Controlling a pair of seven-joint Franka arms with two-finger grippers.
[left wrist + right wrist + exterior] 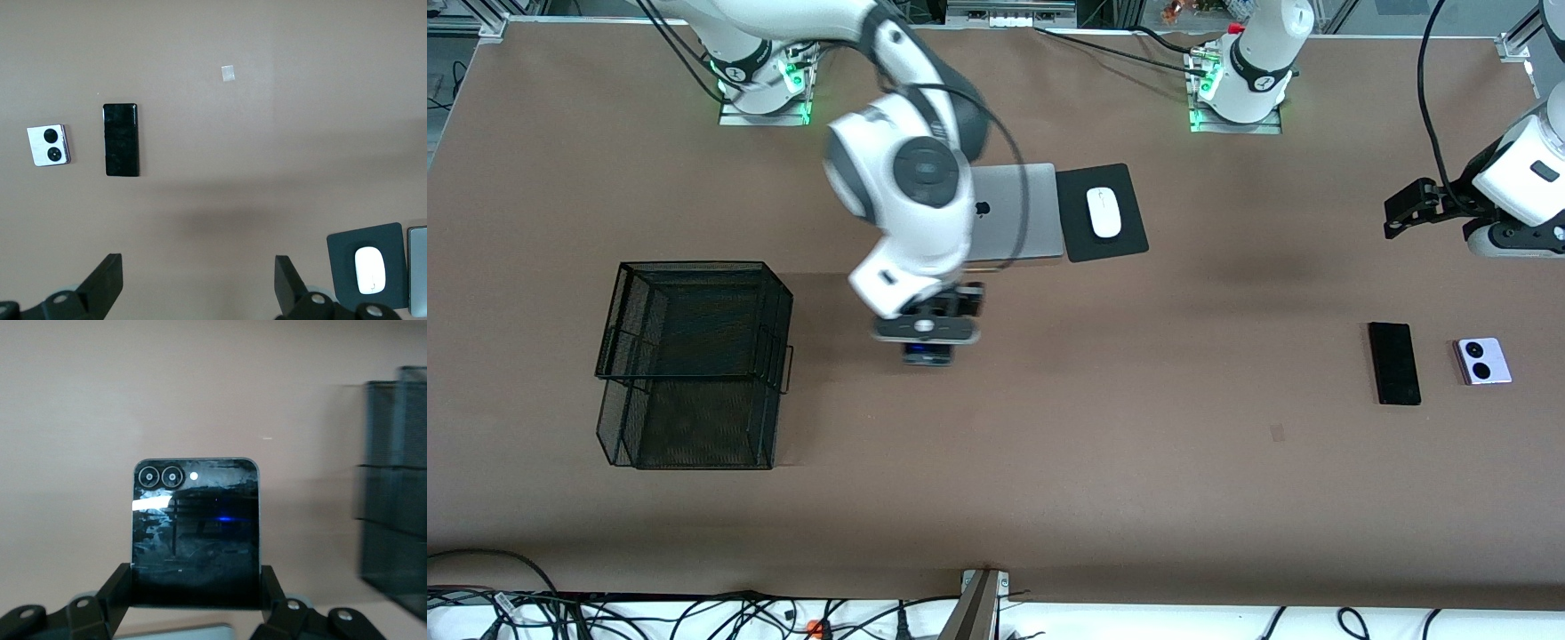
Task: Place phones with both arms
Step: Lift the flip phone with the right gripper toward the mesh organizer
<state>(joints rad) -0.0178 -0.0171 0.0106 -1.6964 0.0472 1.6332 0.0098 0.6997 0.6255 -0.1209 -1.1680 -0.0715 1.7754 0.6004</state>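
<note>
Nearby, mesh basket (694, 364), laptop (1018, 213), mouse (1104, 212).

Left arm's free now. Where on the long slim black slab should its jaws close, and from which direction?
Come straight down from above and close across the narrow width at mid-length of the long black slab. It lies flat on the table, so only its long side edges offer purchase. The lilac-white phone lies beside it, apart, toward the left arm's end, leaving room for a jaw. The left gripper is open.

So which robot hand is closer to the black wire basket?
The right gripper. It holds the small black phone over the table beside the basket; the left gripper hangs open at the table's left-arm end.
</note>
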